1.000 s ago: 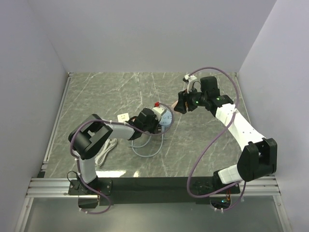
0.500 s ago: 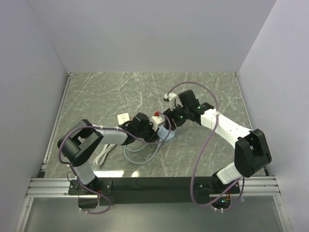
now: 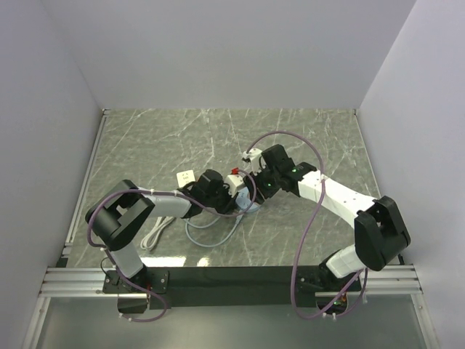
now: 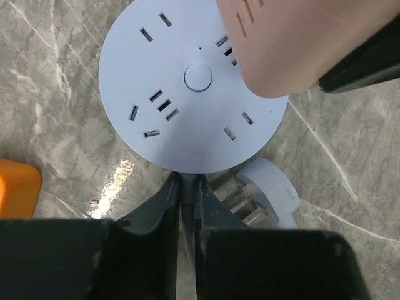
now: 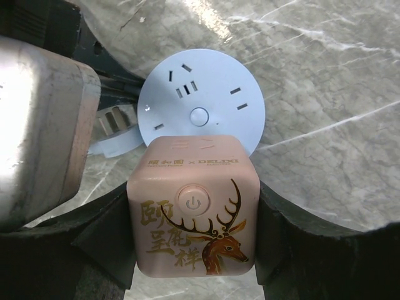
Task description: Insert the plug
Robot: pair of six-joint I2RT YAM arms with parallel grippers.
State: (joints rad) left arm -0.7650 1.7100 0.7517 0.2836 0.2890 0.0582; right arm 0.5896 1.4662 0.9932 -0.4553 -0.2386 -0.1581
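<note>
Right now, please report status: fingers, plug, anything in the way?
Right fingers shut on pink cube plug, over round socket, seating unclear. Left fingers pinch socket rim. White plug beside socket, not blocking.

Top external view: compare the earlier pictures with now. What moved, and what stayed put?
The right gripper, holding the pink cube plug, swung left and nearer, to just over the round socket. The left gripper shifted slightly, staying clamped at the socket's rim. White tag unmoved.
</note>
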